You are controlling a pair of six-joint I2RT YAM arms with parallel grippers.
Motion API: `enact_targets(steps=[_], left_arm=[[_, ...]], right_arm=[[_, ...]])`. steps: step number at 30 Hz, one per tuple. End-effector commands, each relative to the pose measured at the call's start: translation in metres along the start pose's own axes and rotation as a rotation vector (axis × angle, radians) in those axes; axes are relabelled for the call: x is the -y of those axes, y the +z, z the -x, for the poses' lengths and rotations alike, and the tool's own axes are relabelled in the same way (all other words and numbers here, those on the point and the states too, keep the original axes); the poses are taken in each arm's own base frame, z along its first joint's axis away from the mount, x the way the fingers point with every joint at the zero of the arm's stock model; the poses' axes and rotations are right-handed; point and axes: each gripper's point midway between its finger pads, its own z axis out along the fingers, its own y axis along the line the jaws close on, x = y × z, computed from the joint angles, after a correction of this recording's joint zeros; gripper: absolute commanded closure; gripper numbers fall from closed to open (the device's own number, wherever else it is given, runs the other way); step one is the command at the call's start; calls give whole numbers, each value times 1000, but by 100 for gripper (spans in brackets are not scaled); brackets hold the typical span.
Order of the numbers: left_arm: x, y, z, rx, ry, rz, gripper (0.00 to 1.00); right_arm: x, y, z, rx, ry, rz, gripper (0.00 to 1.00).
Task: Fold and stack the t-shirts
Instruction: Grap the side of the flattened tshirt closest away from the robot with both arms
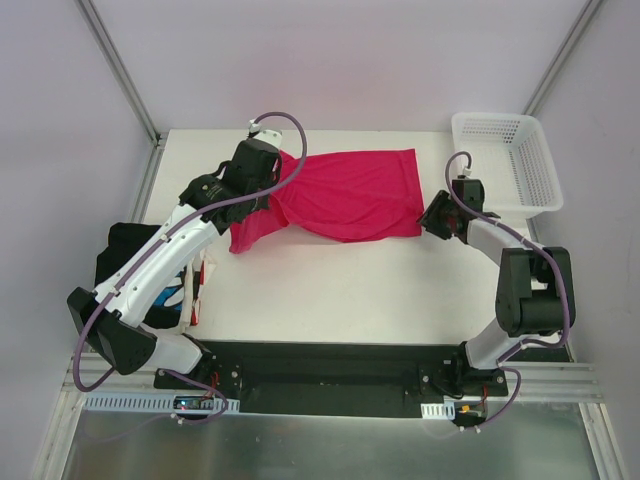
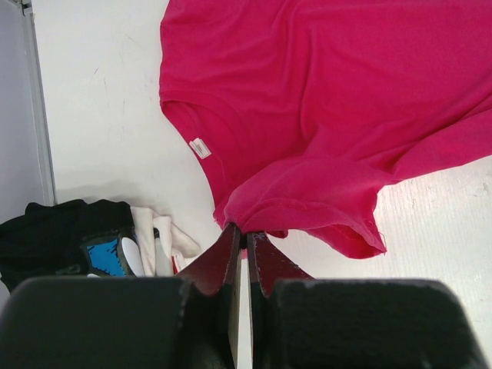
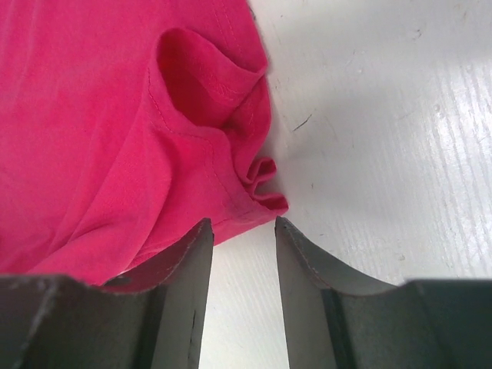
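The crimson-pink t-shirt (image 1: pixel 350 195) lies spread across the middle of the table. My left gripper (image 1: pixel 262 198) is at its left side, shut on a fold of the pink cloth (image 2: pixel 300 207), which is bunched at the fingertips of the left gripper (image 2: pixel 243 231) in the left wrist view. My right gripper (image 1: pixel 433 217) is open at the shirt's right edge. In the right wrist view the right gripper (image 3: pixel 240 223) has its jaws just short of a crumpled hem corner (image 3: pixel 261 196). A black tee with blue-and-white print (image 2: pixel 96 254) and white and red edges (image 1: pixel 200 285) lie piled at the table's left edge.
A white plastic lattice basket (image 1: pixel 510 160) stands at the back right corner. The pile of tees (image 1: pixel 130 262) hangs partly over the left edge under my left arm. Bare white table (image 1: pixel 340 290) lies in front of the pink shirt.
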Motion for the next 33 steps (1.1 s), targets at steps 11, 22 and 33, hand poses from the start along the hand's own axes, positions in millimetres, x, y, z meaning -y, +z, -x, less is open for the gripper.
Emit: enact_targets(steps=[11,22,33], left_arm=[[-4,-6,13,50,-21,-3,100],[-6,-4,13,44,-11,4,100],[-5,-1,10,35,-17,-1,100]], right_arm=[[-7,10,-4,6,15,29,61],[-10,18,-5,-3,19,33,64],[-8,20,-5,-1,10,20,70]])
